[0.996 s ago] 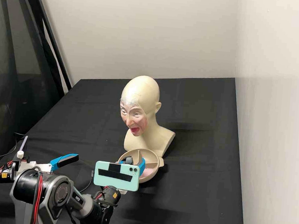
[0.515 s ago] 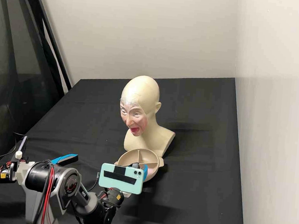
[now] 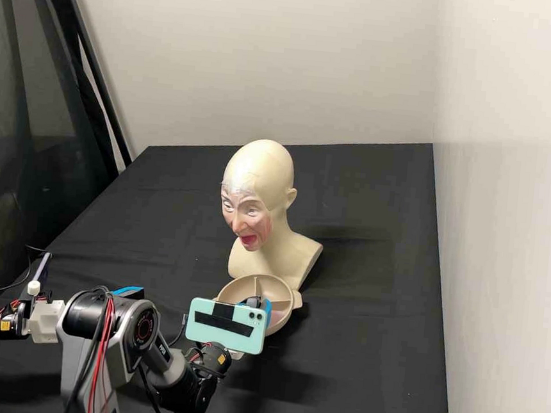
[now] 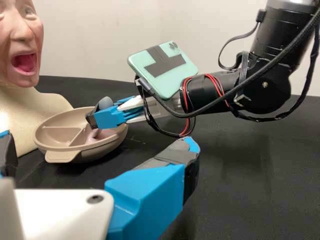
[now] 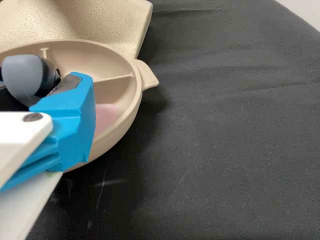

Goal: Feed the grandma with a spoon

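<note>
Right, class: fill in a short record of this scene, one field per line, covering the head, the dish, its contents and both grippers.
Head: beige mannequin bust with an open red mouth, upright on the black bench
Dish: tan divided bowl, directly in front of the bust's base
Contents: pink lump in one compartment
Right gripper: over the bowl, shut on what looks like a grey spoon handle
Left gripper: open, holding nothing, low and short of the bowl
</note>
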